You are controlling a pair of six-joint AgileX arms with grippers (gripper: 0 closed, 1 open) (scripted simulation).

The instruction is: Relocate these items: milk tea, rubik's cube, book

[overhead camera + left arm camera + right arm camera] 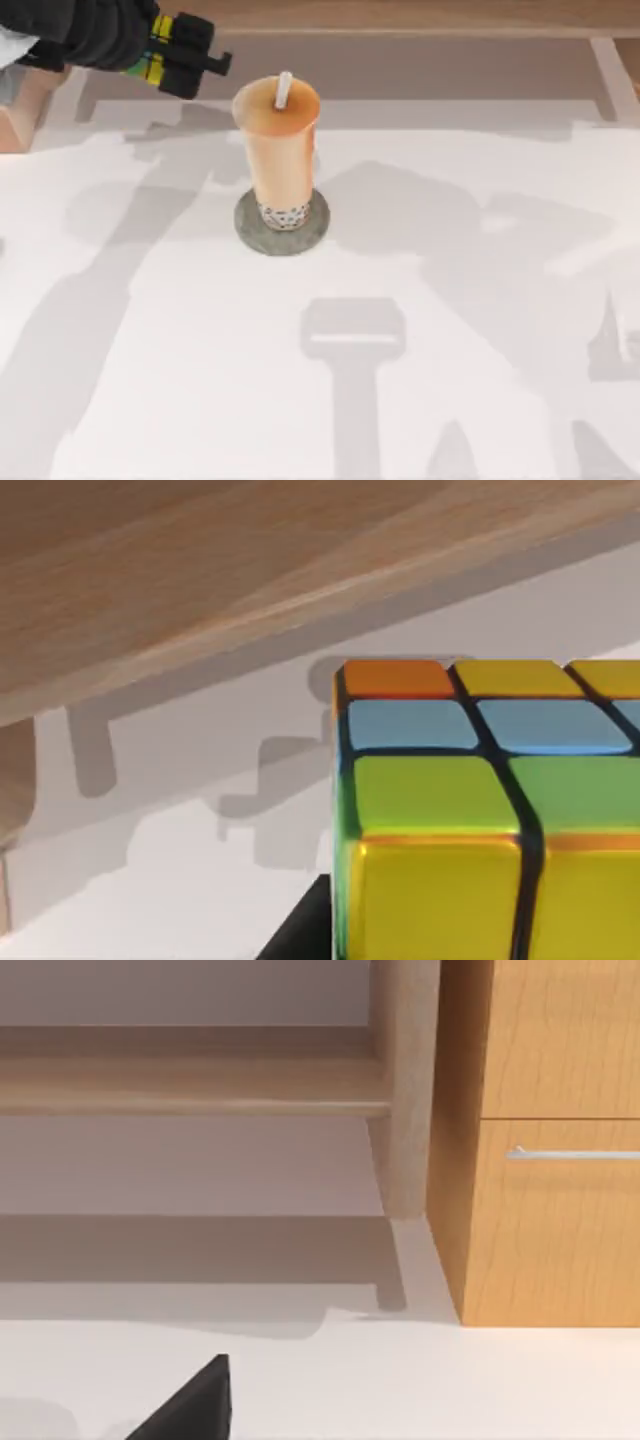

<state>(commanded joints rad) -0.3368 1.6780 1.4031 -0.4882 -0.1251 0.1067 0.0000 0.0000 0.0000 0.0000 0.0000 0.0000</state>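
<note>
Two task things were in sight, the milk tea (278, 150) and the cube (450, 810). On the near part of the white table (200, 400) lay grey shadows. Farther in, about the middle, the milk tea stood upright on a flat grey disc (250, 232), its straw (283, 90) pointing up through the orange lid. Beyond it, at the far left, the left gripper (200, 58) hung above the table edge, close to the cup. The left wrist view had the cube very close before the camera, with orange, blue, green and yellow squares; whether this gripper clamped it I cannot tell. A dark part of the right gripper (190, 1405) was over the table, facing a wooden cabinet (540, 1160) with a drawer handle (570, 1153); released or clenched, I cannot tell.
</note>
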